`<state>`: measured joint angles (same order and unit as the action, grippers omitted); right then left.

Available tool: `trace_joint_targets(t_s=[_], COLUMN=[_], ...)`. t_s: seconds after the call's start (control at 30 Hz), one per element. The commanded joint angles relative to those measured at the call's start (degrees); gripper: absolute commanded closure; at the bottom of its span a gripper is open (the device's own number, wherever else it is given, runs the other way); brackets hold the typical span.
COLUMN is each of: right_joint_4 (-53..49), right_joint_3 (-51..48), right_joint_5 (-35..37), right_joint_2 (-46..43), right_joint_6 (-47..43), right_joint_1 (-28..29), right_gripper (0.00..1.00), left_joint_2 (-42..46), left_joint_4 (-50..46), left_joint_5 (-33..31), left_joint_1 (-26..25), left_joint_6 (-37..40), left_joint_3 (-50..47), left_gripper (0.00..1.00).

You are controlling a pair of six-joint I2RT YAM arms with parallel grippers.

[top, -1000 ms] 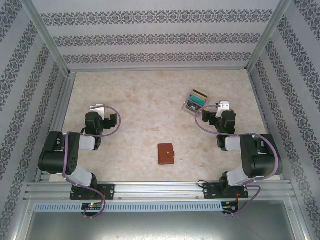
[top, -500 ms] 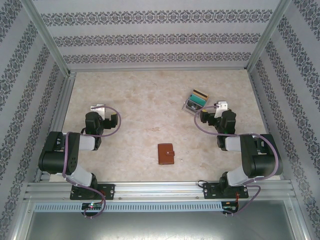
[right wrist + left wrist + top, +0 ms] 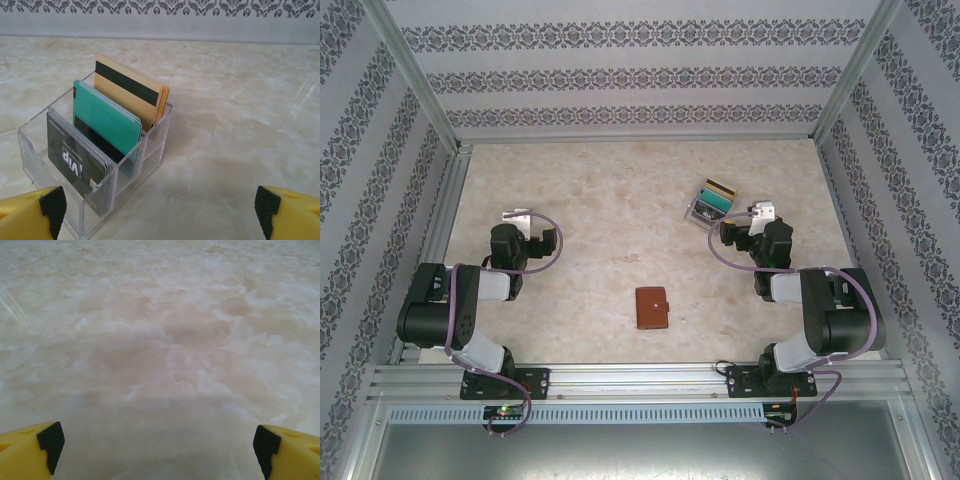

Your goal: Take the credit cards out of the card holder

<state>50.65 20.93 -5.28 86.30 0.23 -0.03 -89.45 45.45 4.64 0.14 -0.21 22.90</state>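
Near the front edge, between my arms, wallet [image 3: 653, 308] lies shut, untouched. Right gripper [image 3: 160, 207] has crept slightly toward the clear box [image 3: 152, 150]; left gripper [image 3: 160, 447] hasn't moved. Both claws wide open, empty. I'd say task not started.

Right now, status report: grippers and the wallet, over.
Left gripper open, low over table. Right gripper open, facing clear card box. Brown wallet closed, untouched, between the arms. Nothing blocking it.
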Motion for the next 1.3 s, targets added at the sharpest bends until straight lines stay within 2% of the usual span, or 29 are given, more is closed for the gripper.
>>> trace_joint_targets(t_s=[0.0, 0.07, 0.1, 0.17, 0.27, 0.3, 0.37, 0.4, 0.5, 0.6, 0.63, 0.67, 0.87, 1.1, 1.2, 1.27], right_joint_4=[0.0, 0.0, -0.6, -3.4, -14.4, -16.8, -20.6, -25.5, -37.5, -49.5, -54.4, -58.6, -67.9, -79.9, -84.9, -85.8], right_joint_3=[1.4, 1.4, 1.6, 1.9, 4.4, 5.0, 5.8, 7.0, 11.7, 18.9, 21.4, 23.4, 25.5, 28.0, 30.6, 31.7], right_joint_5=[1.7, 2.5, 3.2, 4.9, 8.8, 10.1, 13.0, 12.7, 11.0, 3.1, 3.2, 4.5, 13.4, 27.3, 27.9, 25.5], right_joint_2=[0.0, -0.1, -0.7, -3.6, -11.3, -13.7, -18.1, -21.1, -25.3, -24.9, -24.7, -24.8, -27.1, -21.0, -14.5, -10.7], right_joint_6=[1.6, 1.7, 1.8, 1.8, 1.6, 3.1, 11.9, 19.4, 30.7, 31.4, 31.0, 29.9, 27.0, 30.5, 34.2, 36.1], right_joint_1=[-0.8, -0.7, -0.6, -0.2, 1.3, 1.5, 1.2, 0.3, -0.9, -0.5, 0.7, 2.7, 20.2, 45.4, 51.8, 54.4], right_gripper=[0.02, 0.02, 0.02, 0.02, 0.02, 0.02, 0.02, 0.02, 0.02, 0.02, 0.02, 0.02, 0.02, 0.02, 0.02, 0.09], left_joint_2=[0.2, 0.8, 2.3, 5.8, 9.3, 10.7, 13.3, 14.8, 18.0, 18.6, 19.1, 19.8, 23.1, 25.1, 25.2, 25.2], left_joint_4=[0.7, -0.1, -3.6, -16.9, -36.7, -41.7, -48.2, -51.5, -61.1, -68.3, -68.8, -68.7, -69.2, -66.4, -65.8, -67.3], left_joint_5=[-0.7, -0.2, 0.3, -0.9, -5.2, -5.3, -5.4, -5.1, -2.4, 3.1, 5.5, 7.5, 12.1, 7.9, 8.3, 8.6], left_joint_1=[0.7, 0.7, 0.7, 0.6, 0.6, 0.6, 0.6, 0.7, 0.7, 0.6, 0.4, 0.2, -3.0, -11.6, -13.5, -13.7], left_joint_6=[0.0, 0.3, 0.6, -0.1, -6.1, -8.4, -14.0, -17.5, -26.0, -28.9, -29.7, -30.4, -34.9, -40.2, -40.1, -39.6], left_joint_3=[1.5, 1.8, 3.1, 8.9, 19.7, 22.3, 25.7, 27.1, 31.3, 34.0, 33.4, 32.3, 27.3, 20.4, 19.3, 19.6], left_gripper=[0.01, 0.01, 0.01, 0.01, 0.01, 0.01, 0.01, 0.01, 0.01, 0.01, 0.01, 0.01, 0.01, 0.01, 0.01, 0.01])
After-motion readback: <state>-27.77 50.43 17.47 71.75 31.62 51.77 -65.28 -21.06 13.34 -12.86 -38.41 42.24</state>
